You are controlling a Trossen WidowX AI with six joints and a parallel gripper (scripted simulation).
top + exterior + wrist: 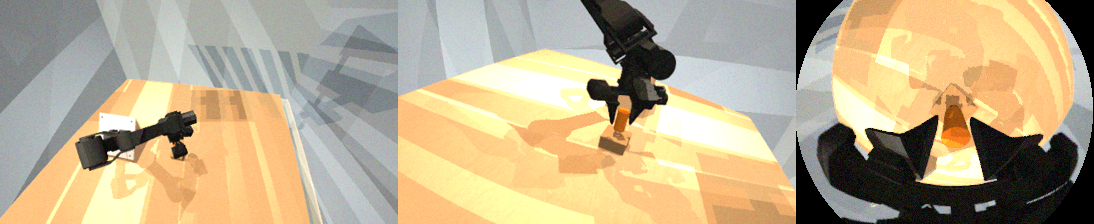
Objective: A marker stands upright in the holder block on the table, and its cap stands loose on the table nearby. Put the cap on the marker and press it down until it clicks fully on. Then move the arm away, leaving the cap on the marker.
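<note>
The orange cap (622, 118) (956, 136) sits upright over the marker, leaning slightly in the exterior view. A short grey part of the marker (618, 134) shows between the cap's lower edge and the brown holder block (612, 144) (951, 90). Whether the cap is fully on cannot be told. My gripper (622, 123) (954, 118) is open. Its two black fingers stand on either side of the cap with a gap at each side, the tips near the cap's lower half in the exterior view. In the top view the arm hides the cap and marker.
The wooden table (242, 173) (499, 157) carries the white base plate (108, 121) below the arm. The arm reaches over the table from this plate. Shadows of the arm fall across the wood. The table's right edge (296, 149) shows in the top view.
</note>
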